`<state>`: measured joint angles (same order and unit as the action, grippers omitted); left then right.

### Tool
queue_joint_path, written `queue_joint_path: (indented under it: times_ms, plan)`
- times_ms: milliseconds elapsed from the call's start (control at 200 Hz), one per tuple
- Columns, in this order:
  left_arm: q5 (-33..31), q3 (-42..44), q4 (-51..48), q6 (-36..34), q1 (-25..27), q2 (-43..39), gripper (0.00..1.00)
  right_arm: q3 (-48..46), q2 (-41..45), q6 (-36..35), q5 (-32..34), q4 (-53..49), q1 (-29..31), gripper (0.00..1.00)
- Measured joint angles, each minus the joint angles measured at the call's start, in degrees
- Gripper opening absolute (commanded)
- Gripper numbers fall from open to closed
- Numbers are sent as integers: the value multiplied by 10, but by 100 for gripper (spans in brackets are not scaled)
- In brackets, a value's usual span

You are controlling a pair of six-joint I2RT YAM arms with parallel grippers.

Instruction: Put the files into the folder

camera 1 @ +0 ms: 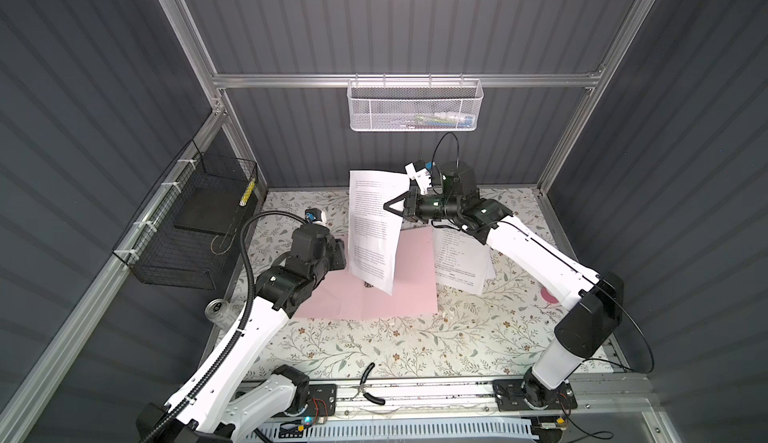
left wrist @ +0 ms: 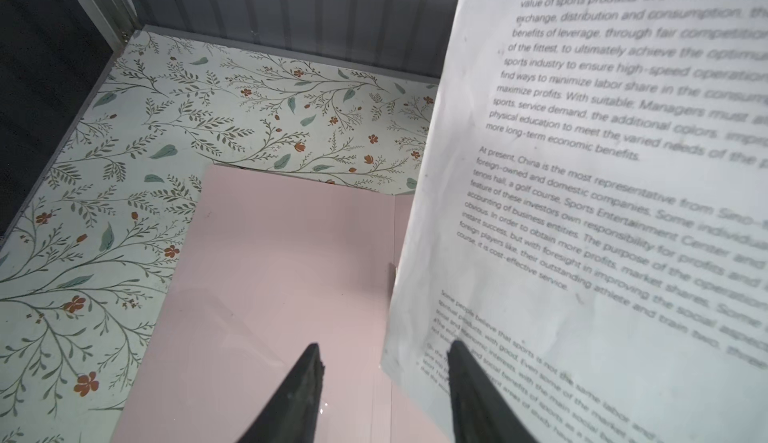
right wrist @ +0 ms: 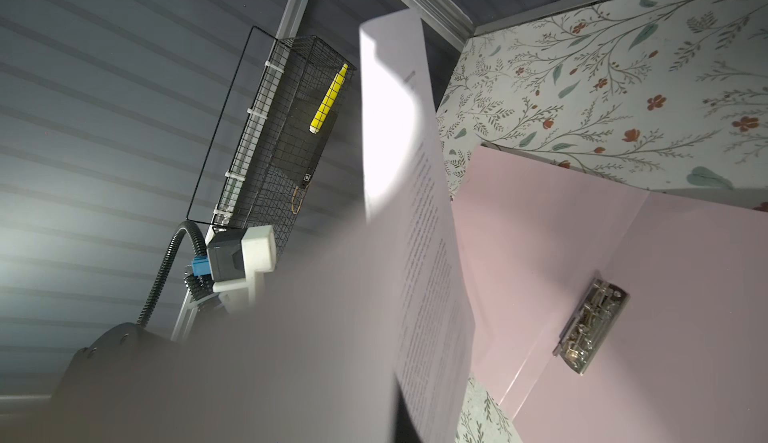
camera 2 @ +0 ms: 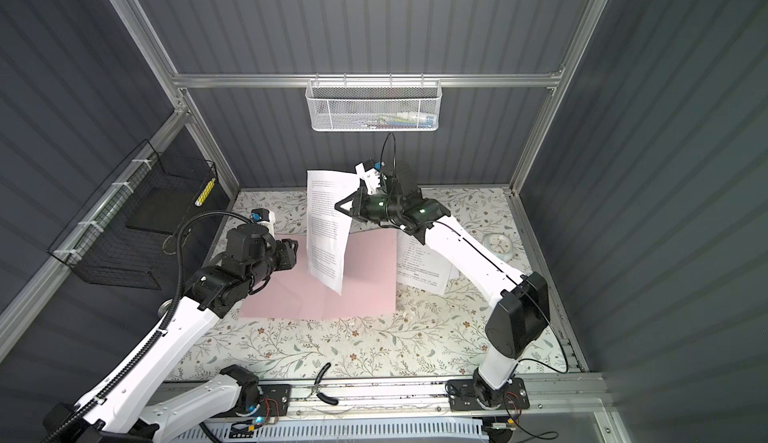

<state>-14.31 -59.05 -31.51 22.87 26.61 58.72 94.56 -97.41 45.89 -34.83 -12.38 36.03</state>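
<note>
Folder point(camera 1: 353, 301): pink, open flat mid-surface, silver clip point(right wrist: 590, 324) on the spine, ready to receive. Left pincer point(left wrist: 382, 347) hovers above its left half, jaws apart, likely to steady paper. One sheet point(camera 1: 374, 229), white with dense print, hangs upright above the folder, clamped at its right edge by the right pincer point(camera 1: 388, 207). Other files point(camera 1: 461, 262) lie to the right.

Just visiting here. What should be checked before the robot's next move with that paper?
1. Right gripper shut on the sheet: ok.
2. Folder lying open beneath the sheet: ok.
3. Left gripper open, near the sheet's lower edge: ok.
4. Clip open to take paper: cannot tell.
5. All files in folder: not ok; other sheets lie on the table beside it.
</note>
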Motion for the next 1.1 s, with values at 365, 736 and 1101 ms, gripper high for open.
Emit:
queue_joint_path:
  times_ms: [365, 736, 1101]
  plan:
    - [28, 0, 38, -11, -8, 21, 51, -48, -114, -29, -31, 20, 0, 0]
    - [70, 43, 96, -2, -8, 55, 54, -73, -153, -61, -5, 12, -2, 0]
    - [71, 55, 117, -2, -8, 62, 54, -72, -153, -89, 3, 3, -12, 0]
